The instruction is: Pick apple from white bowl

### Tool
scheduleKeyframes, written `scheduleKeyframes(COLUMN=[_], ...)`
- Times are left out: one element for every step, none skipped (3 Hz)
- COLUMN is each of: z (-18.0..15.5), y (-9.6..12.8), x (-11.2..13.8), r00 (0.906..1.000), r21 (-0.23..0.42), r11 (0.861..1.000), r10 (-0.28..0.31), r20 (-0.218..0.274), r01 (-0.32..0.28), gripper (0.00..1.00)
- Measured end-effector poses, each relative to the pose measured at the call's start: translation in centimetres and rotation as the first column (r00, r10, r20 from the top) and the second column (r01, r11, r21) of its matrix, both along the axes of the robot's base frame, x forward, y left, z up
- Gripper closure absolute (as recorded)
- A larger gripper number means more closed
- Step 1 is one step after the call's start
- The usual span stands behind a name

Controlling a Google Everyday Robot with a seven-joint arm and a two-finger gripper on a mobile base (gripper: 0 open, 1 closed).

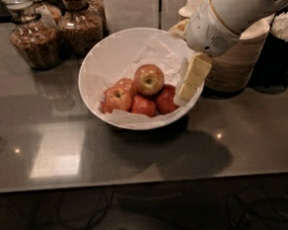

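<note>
Stretching across the foreground, the dark worktop (137,157) is carrying the white bowl (101,65), which is lined with crumpled paper (154,52). Inside, the apple (148,79) — yellow-green blush, dark stem dimple facing up — is sitting on top of the pile, resting on deep red apples (143,106), with a red-yellow apple (116,99) lower at its left. The gripper (184,93) is hanging tilted at the bowl's right rim, near the pile but apart from the apple — it is fully open. Behind it, beige bowls (234,66) are standing stacked. Jars (32,43) are sitting at the far left.
</note>
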State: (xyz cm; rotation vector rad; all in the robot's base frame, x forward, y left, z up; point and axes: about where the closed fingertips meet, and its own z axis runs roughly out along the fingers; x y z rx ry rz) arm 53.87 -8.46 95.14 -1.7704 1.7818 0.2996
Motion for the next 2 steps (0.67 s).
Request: scheduleKeyframes(z=[-0.4, -0.7], y=[1.6, 2.4], x=[1.6, 2.8], r00=[0.9986, 0.9958], r21=[0.083, 0.141], r11=[0.996, 0.988], r10=[0.046, 0.075], r20=[-0.026, -0.053], r01=[-0.044, -0.067], gripper=[0.00, 0.00])
